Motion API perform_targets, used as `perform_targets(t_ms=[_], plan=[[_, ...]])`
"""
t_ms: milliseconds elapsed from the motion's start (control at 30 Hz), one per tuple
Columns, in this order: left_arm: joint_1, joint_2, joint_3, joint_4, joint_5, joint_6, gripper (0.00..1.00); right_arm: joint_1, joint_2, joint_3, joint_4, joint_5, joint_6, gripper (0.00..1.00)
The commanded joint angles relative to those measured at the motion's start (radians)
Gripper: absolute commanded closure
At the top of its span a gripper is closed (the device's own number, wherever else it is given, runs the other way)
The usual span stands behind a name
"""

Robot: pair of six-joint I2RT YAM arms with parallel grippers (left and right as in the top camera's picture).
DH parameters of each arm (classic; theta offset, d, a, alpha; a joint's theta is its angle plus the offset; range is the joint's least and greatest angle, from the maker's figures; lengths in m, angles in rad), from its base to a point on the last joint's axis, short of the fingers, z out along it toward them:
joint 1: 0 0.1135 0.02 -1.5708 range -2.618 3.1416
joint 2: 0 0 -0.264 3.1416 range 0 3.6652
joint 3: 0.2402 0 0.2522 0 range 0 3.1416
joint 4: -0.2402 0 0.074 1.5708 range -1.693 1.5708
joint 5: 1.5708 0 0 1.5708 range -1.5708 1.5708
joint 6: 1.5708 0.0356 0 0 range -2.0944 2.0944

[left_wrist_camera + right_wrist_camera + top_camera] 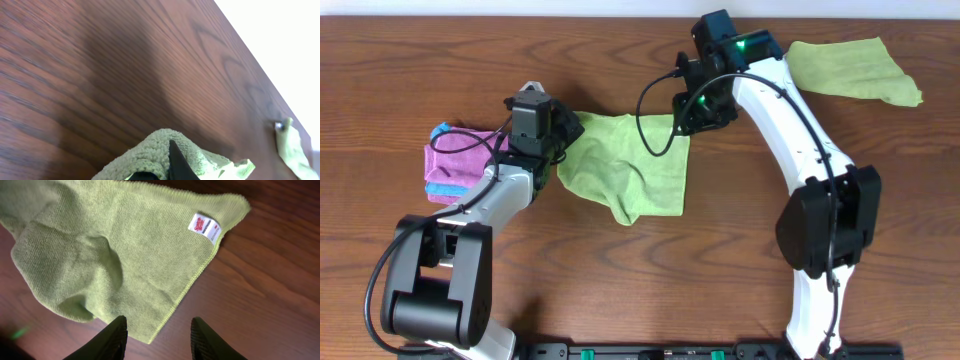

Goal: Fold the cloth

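The lime-green cloth (630, 165) lies rumpled on the table's middle. My left gripper (566, 130) is at its left corner; in the left wrist view (170, 167) its dark fingers are shut on a bunched fold of the cloth (150, 150). My right gripper (695, 112) hovers over the cloth's upper right corner. In the right wrist view its fingers (159, 342) are open and empty, with a corner of the cloth (100, 245) just between them. The white tag (205, 228) shows at another corner.
A pink folded cloth with teal edging (460, 165) lies left of my left arm. A second, duller green cloth (855, 68) lies at the back right, near the table's far edge; a pale green piece also shows in the left wrist view (295, 150).
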Motion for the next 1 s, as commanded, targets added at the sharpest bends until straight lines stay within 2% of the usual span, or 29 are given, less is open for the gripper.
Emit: perform_targets(t_ms=[0, 233, 467, 733, 967], plan=[[-0.002, 0.008, 0.023, 0.005, -0.082, 0.003, 0.94, 0.034, 0.017, -0.048, 0.017, -0.020, -0.047, 0.59], [-0.002, 0.008, 0.023, 0.006, -0.142, 0.003, 0.94, 0.080, 0.017, -0.252, 0.187, -0.045, -0.061, 0.63], [0.005, 0.008, 0.023, 0.008, -0.174, 0.003, 0.94, 0.085, 0.017, -0.361, 0.379, -0.040, -0.072, 0.66], [0.007, 0.008, 0.023, 0.009, -0.175, 0.004, 0.94, 0.080, 0.018, -0.388, 0.535, 0.063, -0.092, 0.76], [0.007, 0.008, 0.023, 0.021, -0.174, 0.003, 0.94, 0.070, 0.018, -0.388, 0.581, 0.083, -0.092, 0.85]])
